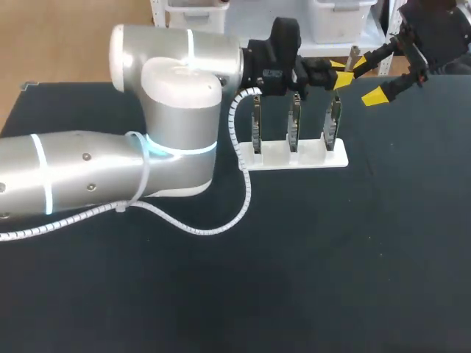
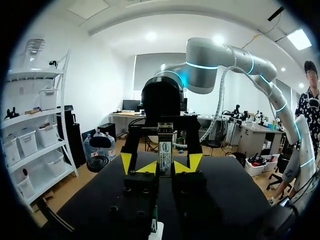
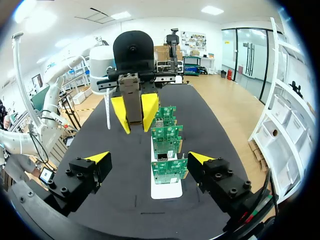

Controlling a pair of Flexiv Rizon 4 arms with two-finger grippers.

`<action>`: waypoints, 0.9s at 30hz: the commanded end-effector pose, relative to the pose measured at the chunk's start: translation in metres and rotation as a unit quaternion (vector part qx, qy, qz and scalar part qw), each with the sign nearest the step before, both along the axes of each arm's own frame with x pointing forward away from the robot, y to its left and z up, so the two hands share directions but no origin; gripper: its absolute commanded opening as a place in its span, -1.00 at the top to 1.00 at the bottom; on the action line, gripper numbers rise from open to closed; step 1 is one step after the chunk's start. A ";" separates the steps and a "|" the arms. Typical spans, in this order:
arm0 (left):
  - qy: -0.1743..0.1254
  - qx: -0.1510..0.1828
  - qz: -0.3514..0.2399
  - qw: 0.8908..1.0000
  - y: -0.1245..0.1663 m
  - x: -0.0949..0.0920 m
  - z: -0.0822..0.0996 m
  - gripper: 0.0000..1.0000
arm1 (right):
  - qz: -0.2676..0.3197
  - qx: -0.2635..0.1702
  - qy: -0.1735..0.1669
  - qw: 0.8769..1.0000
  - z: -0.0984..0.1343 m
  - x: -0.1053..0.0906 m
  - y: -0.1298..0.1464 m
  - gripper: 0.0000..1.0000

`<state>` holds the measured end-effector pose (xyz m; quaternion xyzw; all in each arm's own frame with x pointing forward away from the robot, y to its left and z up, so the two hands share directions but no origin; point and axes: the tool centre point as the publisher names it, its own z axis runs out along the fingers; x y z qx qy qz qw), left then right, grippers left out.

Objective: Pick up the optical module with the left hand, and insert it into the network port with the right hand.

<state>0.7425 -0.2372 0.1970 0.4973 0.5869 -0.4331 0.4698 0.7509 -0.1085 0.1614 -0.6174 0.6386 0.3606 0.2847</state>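
My left gripper is shut on the optical module, a slim grey metal piece that stands up from between its yellow tips. In the head view this gripper hangs above the right end of the white rack, which holds three upright green circuit boards. My right gripper faces it from the back right, wide open, with its fingers to either side of the left gripper's tips. From the right wrist, the module shows ahead between the left gripper's yellow tips, above the boards. The nearest board carries a small metal port.
The table is covered in a dark mat. My left arm lies across the left half of it, and its white coiled cable loops down in front of the rack.
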 end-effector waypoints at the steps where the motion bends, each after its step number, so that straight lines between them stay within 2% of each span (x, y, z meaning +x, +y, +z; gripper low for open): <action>1: -0.007 -0.007 -0.009 1.000 -0.008 0.003 -0.004 1.00 | 0.001 0.001 -0.001 1.000 -0.001 0.000 0.000 -1.00; 9: -0.004 0.004 -0.009 1.000 -0.009 0.011 -0.007 1.00 | 0.001 0.001 -0.001 1.000 -0.001 0.000 0.000 -1.00; 17: -0.016 0.007 0.002 1.000 -0.002 0.024 -0.004 1.00 | 0.001 0.001 -0.001 1.000 -0.001 0.000 0.000 -1.00; 27: 0.001 0.011 -0.006 1.000 -0.004 0.020 -0.016 1.00 | 0.001 0.001 -0.001 1.000 -0.001 0.000 0.000 -1.00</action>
